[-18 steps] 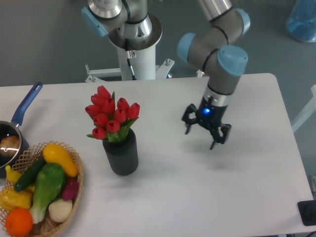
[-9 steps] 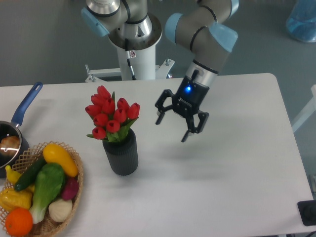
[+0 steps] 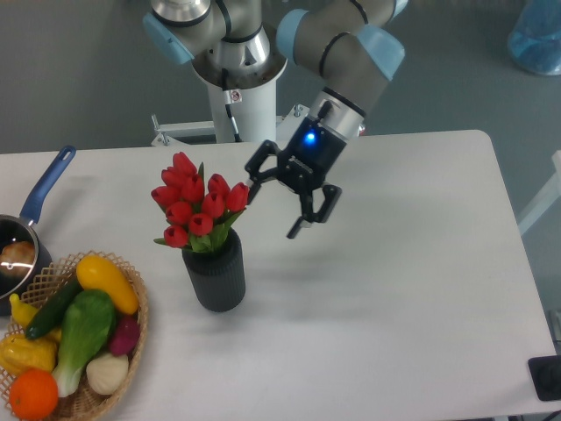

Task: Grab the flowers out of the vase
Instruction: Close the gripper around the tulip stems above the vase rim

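gripper (image 3: 274, 210): fingers spread apart, empty, tilted, just right of the vase's blooms
flowers (image 3: 198, 210): red tulips stood upright in the vase, one finger close beside the rightmost bloom
vase (image 3: 214, 274): dark ribbed cylinder on the table (image 3: 394, 307)
wicker basket (image 3: 131, 338): left of the vase, holding vegetables

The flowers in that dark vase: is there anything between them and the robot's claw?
Nothing visible. The open gripper hangs just right of the flowers, with only bare table below the gap. The vase sits under the blooms, not in the path.
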Controlling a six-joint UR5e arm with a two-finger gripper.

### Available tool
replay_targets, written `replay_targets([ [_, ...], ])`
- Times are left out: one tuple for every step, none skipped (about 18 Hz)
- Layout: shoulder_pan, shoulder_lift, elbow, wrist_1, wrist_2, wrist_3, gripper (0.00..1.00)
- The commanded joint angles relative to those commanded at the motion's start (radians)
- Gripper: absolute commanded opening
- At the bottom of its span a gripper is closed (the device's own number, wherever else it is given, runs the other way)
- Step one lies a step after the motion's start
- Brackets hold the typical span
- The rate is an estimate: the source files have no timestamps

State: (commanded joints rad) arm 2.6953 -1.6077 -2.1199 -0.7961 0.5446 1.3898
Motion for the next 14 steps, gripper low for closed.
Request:
replay_targets([
  [-0.006, 0.002, -0.002, -0.002, -0.003, -0.002, 1.00],
  [-0.015, 0.000, -0.002, 0.000, -0.003, 0.000, 1.00],
  [-0.025, -0.001, -0.002, 0.000, -0.003, 0.000, 1.00],
  [-0.029, -0.009, -0.002, 0.000, -0.002, 0.003, 1.00],
  [-0.035, -0.018, -0.003, -0.002, -0.002, 0.024, 1.00],
  [-0.043, -0.030, -0.008, -0.002, -0.002, 0.063, 1.00],
  [-0.045, -0.038, -0.017, -0.002, -0.002, 0.086, 1.00],
  [-0.049, -0.040, -0.020, -0.002, -0.002, 0.092, 1.00],
  [-0.057, -0.041, -0.020, -0.002, -0.002, 0.094, 1.00],
  [-0.058, -0.046, -0.020, 0.000, -0.002, 0.094, 1.00],
  [-0.069, -0.049, -0.020, 0.000, -0.002, 0.094, 1.00],
  [-0.074, -0.051, -0.018, 0.000, -0.005, 0.094, 0.95],
  [-0.075, -0.060, -0.014, 0.002, -0.006, 0.094, 0.80],
  [-0.075, -0.064, -0.011, 0.002, -0.011, 0.094, 0.64],
])
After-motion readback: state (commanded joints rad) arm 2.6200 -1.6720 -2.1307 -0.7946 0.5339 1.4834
